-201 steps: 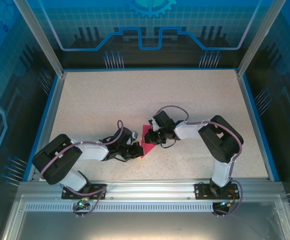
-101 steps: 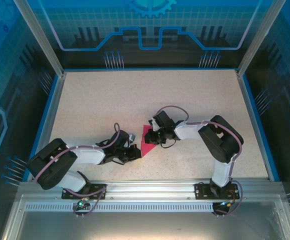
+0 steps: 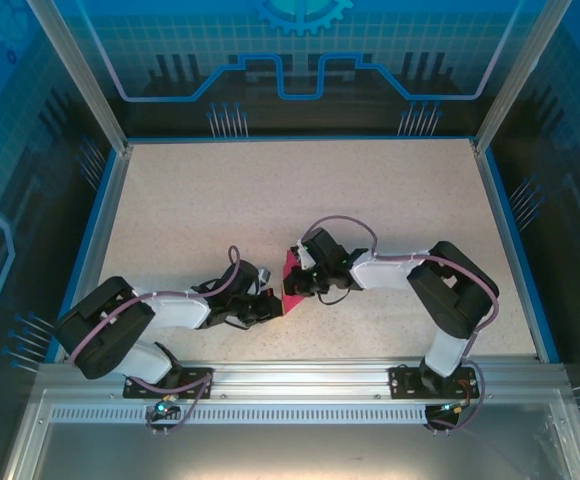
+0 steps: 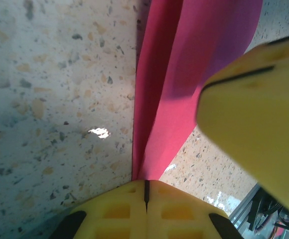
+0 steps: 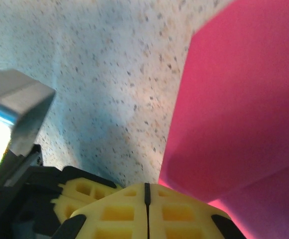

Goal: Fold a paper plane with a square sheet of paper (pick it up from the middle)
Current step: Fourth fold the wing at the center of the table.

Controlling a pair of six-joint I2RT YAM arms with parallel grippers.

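Pink square sheet of paper (image 4: pixel 184 74) doubled along crease, low centre of overhead frame on counter (image 3: pixel 270 190), between both arms. Left end effector (image 4: pixel 145 185) clamped on folded edge. Right end effector (image 5: pixel 145 188) together, paper against it; grip unclear. Judged: wing fold underway; nose folds already made.

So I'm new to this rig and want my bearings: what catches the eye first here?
The magenta paper, folded, is the one bright thing on the speckled table, near its middle. The left gripper is shut on its edge; the right gripper, also shut, is close beside it.
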